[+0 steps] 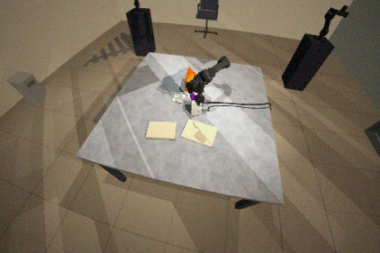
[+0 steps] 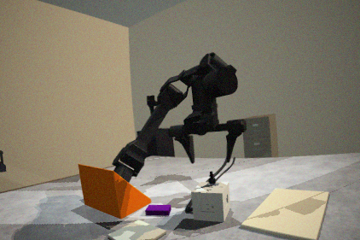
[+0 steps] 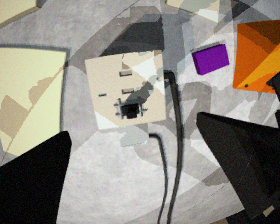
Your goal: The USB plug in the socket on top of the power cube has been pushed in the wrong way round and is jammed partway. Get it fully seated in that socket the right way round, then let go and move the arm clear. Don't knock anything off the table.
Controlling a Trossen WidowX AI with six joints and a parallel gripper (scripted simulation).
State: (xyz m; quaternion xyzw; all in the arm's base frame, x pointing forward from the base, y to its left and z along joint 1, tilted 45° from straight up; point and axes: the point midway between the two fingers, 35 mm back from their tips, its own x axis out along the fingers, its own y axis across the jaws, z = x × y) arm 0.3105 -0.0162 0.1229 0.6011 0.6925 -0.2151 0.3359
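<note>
The pale power cube point(image 1: 196, 109) point(image 2: 208, 207) point(image 3: 102, 75) stands on the grey table point(image 1: 135, 151). The dark USB plug point(image 2: 211, 178) point(image 3: 131, 110) stands up from the cube's top, near one edge in the wrist view. How deep it sits and which way round it is cannot be told. Two further slots show beside it in the wrist view. My gripper point(image 2: 211, 160) point(image 3: 134, 128) is wide open and empty, pointing down above the cube. Its fingertips are on either side of the plug and higher than it, touching nothing. In the top view the fingers are too small to tell.
Black cables point(image 1: 239, 104) point(image 3: 177, 130) run from the cube. A purple block point(image 1: 193, 96) point(image 2: 158, 210) point(image 3: 212, 59) and an orange wedge point(image 1: 189, 72) point(image 2: 102, 192) point(image 3: 255, 50) are beside the cube, near the arm's base. Cream pads point(image 1: 161, 130) point(image 2: 286, 212) point(image 3: 42, 70) lie on its other side.
</note>
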